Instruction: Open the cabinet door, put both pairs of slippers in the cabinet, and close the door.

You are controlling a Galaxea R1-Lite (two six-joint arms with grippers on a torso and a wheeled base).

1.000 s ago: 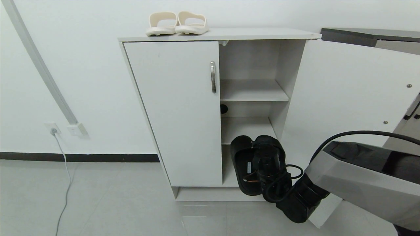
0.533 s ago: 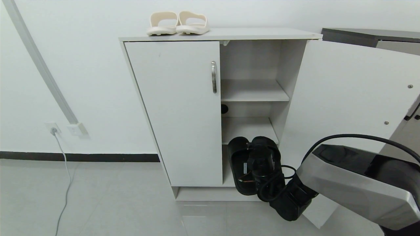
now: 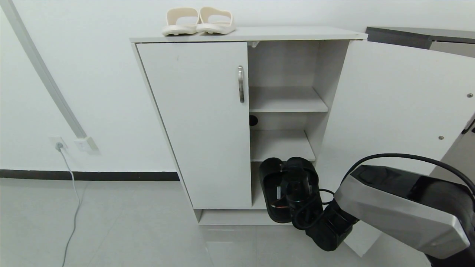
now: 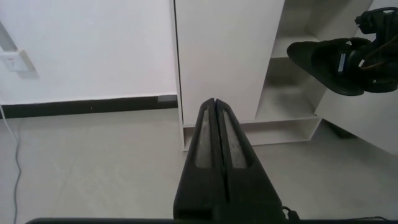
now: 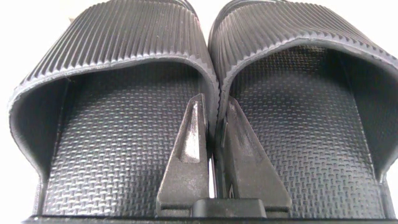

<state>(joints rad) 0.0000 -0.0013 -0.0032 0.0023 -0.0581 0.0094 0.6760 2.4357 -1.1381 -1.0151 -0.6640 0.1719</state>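
Smooth white boxy cabinet (image 3: 193, 122); right jaws pinch ribbed black slippers (image 5: 124, 74).

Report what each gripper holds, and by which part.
The right gripper is shut on the black slippers, pinching the pair's two adjoining inner edges together. The left gripper is shut and holds nothing.

One slipper pair (image 3: 199, 21) sits on the cabinet (image 3: 297, 33) top, left end. The other pair (image 3: 276, 185) hangs in the right gripper (image 5: 214, 124) before the lower right compartment, left of the swung-out door (image 3: 389, 111).
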